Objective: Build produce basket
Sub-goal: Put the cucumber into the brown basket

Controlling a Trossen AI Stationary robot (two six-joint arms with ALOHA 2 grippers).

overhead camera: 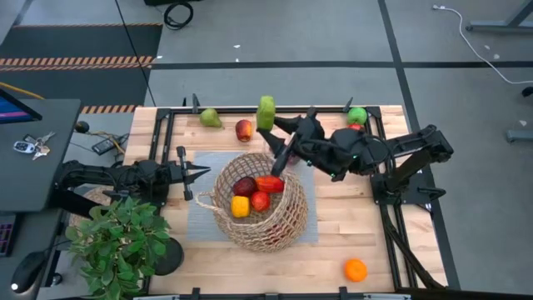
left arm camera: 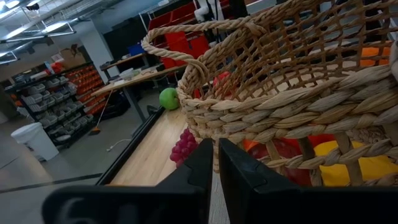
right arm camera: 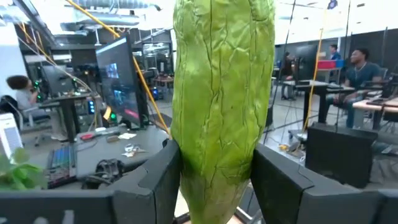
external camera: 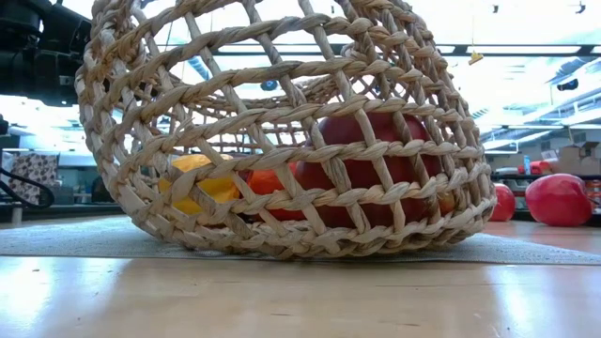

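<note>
The tan wicker basket [overhead camera: 260,210] stands upright on a grey mat [overhead camera: 200,223], its mouth turned up. It holds a dark red apple [overhead camera: 244,186], a red pepper [overhead camera: 270,183] and a yellow pepper [overhead camera: 240,206]. My left gripper [overhead camera: 200,173] is at the basket's left rim, shut on nothing. My right gripper [overhead camera: 276,123] is raised over the far side of the table, shut on a long crinkled green vegetable [overhead camera: 266,112]. A green pear [overhead camera: 211,118] and a red-yellow apple [overhead camera: 243,130] lie on the table beyond the basket. My left gripper is shut and empty by the basket's woven rim [left arm camera: 215,134], coming level from the table's left. The basket is upright, its base resting on the mat. My right gripper pinches the green vegetable's lower part [right arm camera: 217,155] between its two fingers [right arm camera: 155,174], one on each side. The fingers lie level and across it. The vegetable stands upright and is lifted clear of the table.
A green apple [overhead camera: 357,115] and a red piece lie at the far right, and an orange [overhead camera: 356,269] lies near the front right. Purple grapes [left arm camera: 185,148] lie beside the basket. A potted green plant [overhead camera: 117,242] stands at the front left. A black frame rims the table.
</note>
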